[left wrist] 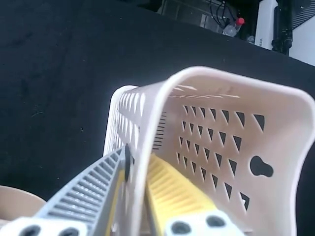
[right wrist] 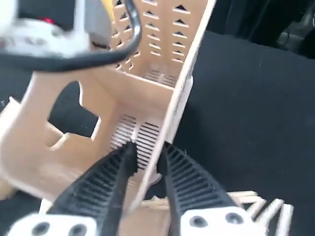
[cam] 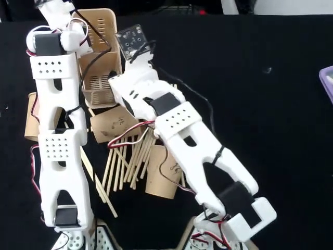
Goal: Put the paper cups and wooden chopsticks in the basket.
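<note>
Ribbed fingers of the left tool (left wrist: 137, 157) are clenched on the basket (left wrist: 221, 142), its grey finger (left wrist: 93, 182) outside the perforated wall and its yellow finger (left wrist: 172, 191) inside, the rim pinched between them. In its own wrist view the right tool (right wrist: 147, 150) grasps another wall edge of the same basket, one black finger on each side. From above, the basket stands at the far left of the black tabletop (cam: 260, 104), with both arms meeting at it. Chopsticks (cam: 127, 159) lie fanned out on the tabletop between the arms. One cup (cam: 112, 125) lies on its side just beside the basket, a second cup (cam: 162, 177) lies beside the chopsticks and partly under the right arm, and a third cup (cam: 31, 122) shows behind the left arm.
</note>
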Robot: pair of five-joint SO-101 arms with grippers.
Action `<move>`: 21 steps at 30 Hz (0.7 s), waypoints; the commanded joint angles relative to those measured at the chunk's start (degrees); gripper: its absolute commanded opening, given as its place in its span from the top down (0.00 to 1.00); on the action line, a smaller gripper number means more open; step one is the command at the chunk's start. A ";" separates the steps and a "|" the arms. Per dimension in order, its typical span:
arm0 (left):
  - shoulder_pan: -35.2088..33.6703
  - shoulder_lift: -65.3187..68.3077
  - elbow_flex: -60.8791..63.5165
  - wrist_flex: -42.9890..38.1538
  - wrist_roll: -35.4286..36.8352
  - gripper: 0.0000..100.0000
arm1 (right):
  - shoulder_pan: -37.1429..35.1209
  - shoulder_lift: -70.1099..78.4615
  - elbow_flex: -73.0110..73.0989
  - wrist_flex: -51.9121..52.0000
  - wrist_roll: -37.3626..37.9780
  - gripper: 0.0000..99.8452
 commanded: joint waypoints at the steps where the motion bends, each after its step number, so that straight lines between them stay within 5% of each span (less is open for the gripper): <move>1: -0.04 -1.14 -2.86 -0.88 0.44 0.97 | 2.46 -1.89 -2.24 0.35 0.09 0.99; 6: 0.04 -1.14 -3.30 2.11 0.26 0.97 | 8.53 -6.02 -3.12 0.35 0.97 0.99; 15: -0.04 -1.23 -2.77 5.01 -0.09 0.96 | 13.80 -3.47 -12.70 0.35 14.07 0.99; 21: -0.75 -1.23 -2.42 5.10 -5.27 0.82 | 14.68 2.51 -18.42 0.44 17.85 0.99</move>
